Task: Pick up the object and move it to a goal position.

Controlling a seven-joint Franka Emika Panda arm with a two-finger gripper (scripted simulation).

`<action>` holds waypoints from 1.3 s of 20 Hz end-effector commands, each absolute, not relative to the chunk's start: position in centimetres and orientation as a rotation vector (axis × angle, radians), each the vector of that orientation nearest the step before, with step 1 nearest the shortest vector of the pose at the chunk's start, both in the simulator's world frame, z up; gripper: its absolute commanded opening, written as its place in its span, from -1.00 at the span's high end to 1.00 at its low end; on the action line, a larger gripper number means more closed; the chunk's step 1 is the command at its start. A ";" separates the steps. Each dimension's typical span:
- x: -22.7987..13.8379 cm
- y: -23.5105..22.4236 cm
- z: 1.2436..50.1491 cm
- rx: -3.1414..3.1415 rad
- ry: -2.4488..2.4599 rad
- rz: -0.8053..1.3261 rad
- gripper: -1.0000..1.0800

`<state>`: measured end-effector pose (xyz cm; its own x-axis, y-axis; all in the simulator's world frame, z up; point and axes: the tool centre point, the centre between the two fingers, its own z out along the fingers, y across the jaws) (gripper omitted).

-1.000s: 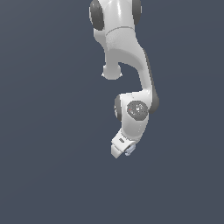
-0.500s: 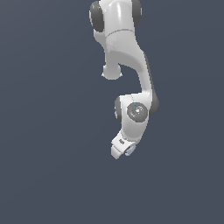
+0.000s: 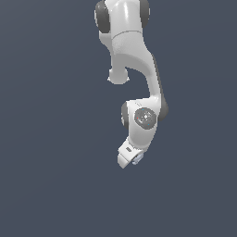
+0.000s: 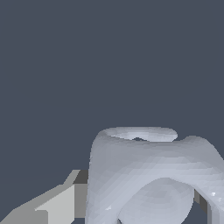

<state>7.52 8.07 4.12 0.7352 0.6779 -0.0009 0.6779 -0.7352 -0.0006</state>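
Note:
The object [image 3: 137, 160] is a small pale grey-blue lump that peeks out at the tip of the white arm's hand in the exterior view. In the wrist view the object [image 4: 144, 166] fills the space close to the camera, showing a ring-like opening on top and an arched body. My gripper [image 3: 133, 161] is shut on it. One pale finger [image 4: 57, 205] presses one side of the object, and a sliver of the other finger [image 4: 204, 204] shows at the opposite side. The gripper [image 4: 140, 212] holds the object above the flat dark surface.
A plain dark blue-grey surface [image 3: 51, 139] extends all around the arm in both views. The arm's white links [image 3: 134, 55] reach down from the top of the exterior view.

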 end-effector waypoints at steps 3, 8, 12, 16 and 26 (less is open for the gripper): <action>7.2 8.3 5.0 -2.926 -1.143 0.000 1.00; 6.3 8.9 7.0 -2.927 -1.144 0.001 1.00; 5.3 9.7 9.5 -2.927 -1.144 0.001 1.00; 3.9 10.7 12.9 -2.927 -1.145 0.001 1.00; -0.4 13.7 23.2 -2.928 -1.146 0.002 1.00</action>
<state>0.31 13.25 21.54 0.7345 0.6786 -0.0020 0.6786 -0.7345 0.0018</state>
